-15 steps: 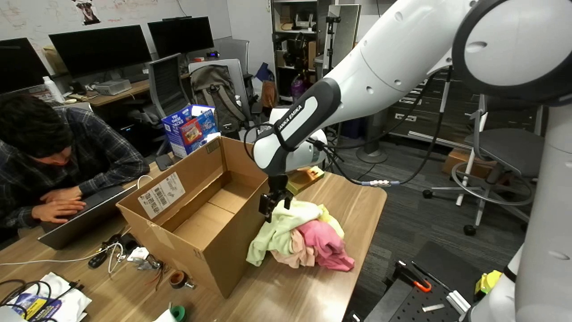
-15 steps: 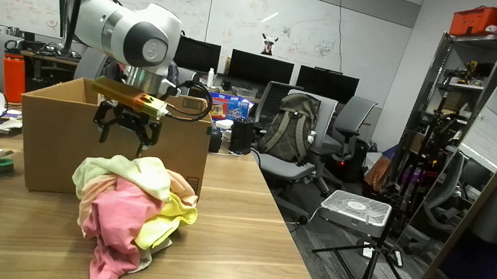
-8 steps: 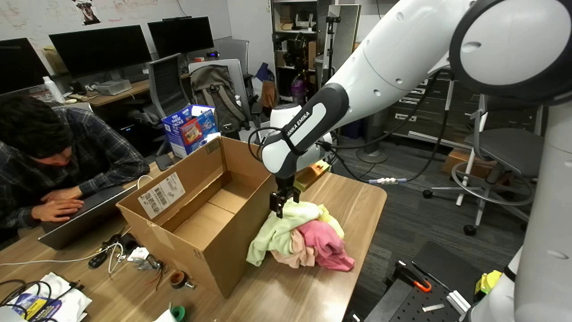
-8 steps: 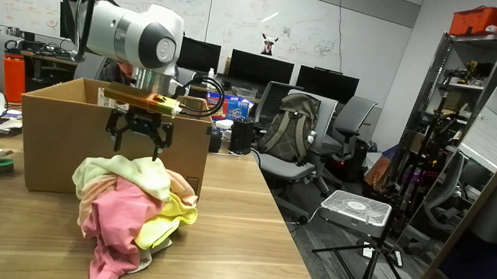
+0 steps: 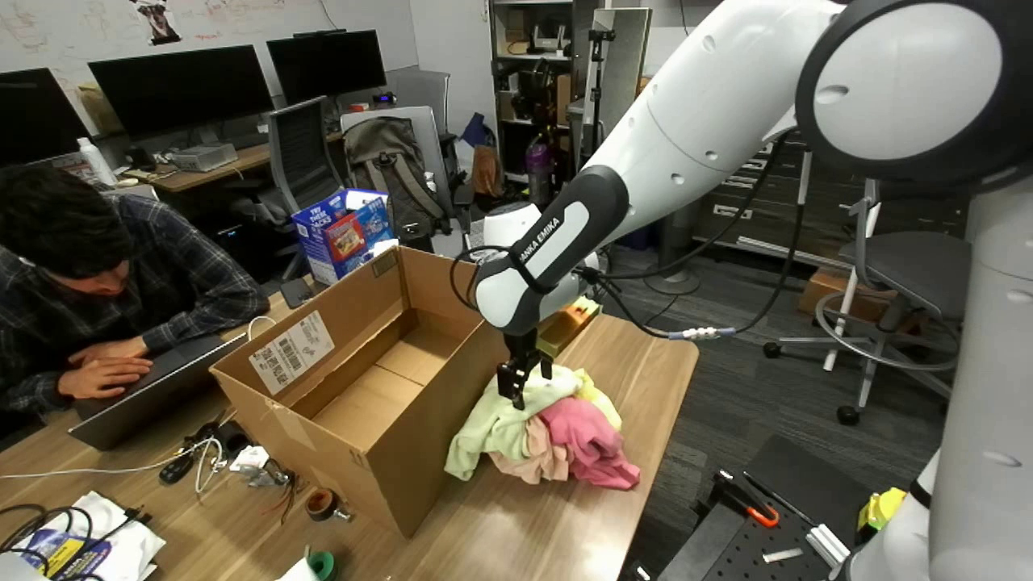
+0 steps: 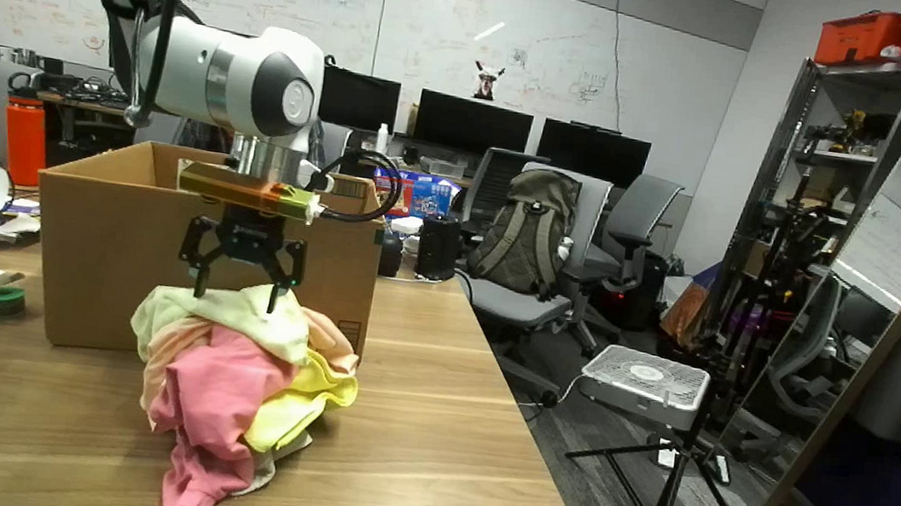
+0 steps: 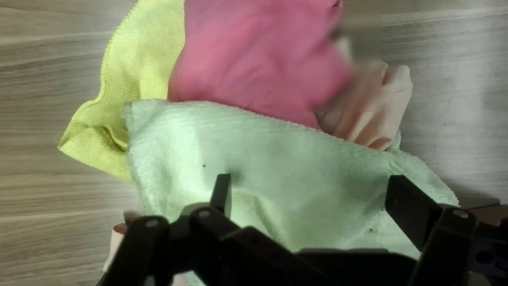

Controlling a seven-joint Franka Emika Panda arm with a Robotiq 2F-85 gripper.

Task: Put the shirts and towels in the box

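A heap of cloths lies on the table against the long side of the cardboard box (image 5: 420, 452). On top is a pale green cloth (image 7: 274, 139). A pink shirt (image 6: 219, 388), a bright yellow towel (image 6: 294, 410) and a peach cloth (image 5: 537, 460) show around and beneath it. My gripper (image 7: 309, 176) points down over the pale green cloth, open, its fingers wide apart with nothing gripped. In an exterior view the gripper (image 6: 237, 300) has its tips at the heap's upper surface; whether they touch, I cannot tell. The box stands upright, and the part of its floor in sight is bare cardboard.
The box's near wall rises close beside my gripper. The wooden table's (image 6: 430, 422) rounded corner and edge lie beyond the heap. A person (image 5: 121, 290) works at a laptop (image 5: 153, 387) across the box. Cables and a green tape roll (image 5: 321, 565) lie at the near end.
My gripper has shifted away from the box wall to above the heap, then come down to its top. It has stayed open. The cloths and the box have not moved.
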